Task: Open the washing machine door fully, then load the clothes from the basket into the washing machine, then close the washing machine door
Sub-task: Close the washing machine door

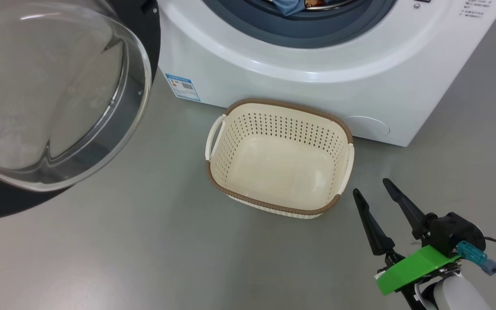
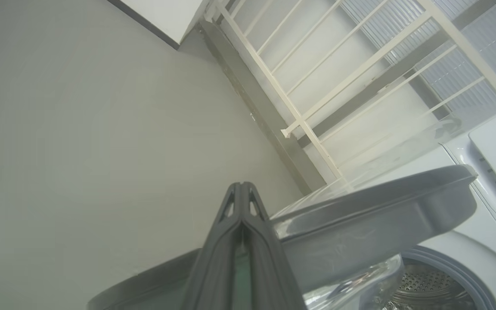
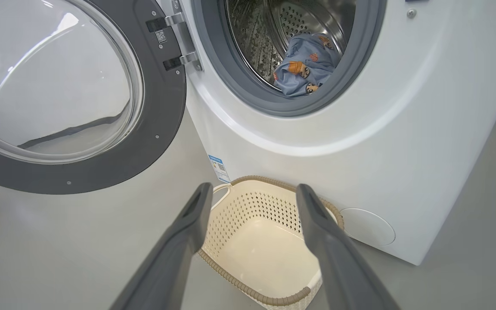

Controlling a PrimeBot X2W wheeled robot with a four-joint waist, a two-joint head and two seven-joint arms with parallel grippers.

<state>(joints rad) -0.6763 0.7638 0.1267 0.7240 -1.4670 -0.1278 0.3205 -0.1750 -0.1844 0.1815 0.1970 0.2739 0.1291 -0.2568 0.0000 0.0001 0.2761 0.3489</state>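
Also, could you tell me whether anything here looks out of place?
Nothing is spilled or damaged. The basket sits upright and empty. Only the blue printed garment lies far forward in the drum, close to the grey rubber ring, where the door might catch it.

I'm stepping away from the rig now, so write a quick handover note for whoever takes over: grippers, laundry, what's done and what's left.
Left gripper: shut, empty, beside the open door's edge.
Right gripper: open, empty, to the right of the basket.
Basket: empty, on the floor before the washing machine; a blue printed garment lies in the drum.
Done: door opened, basket emptied.
Left: close the door.
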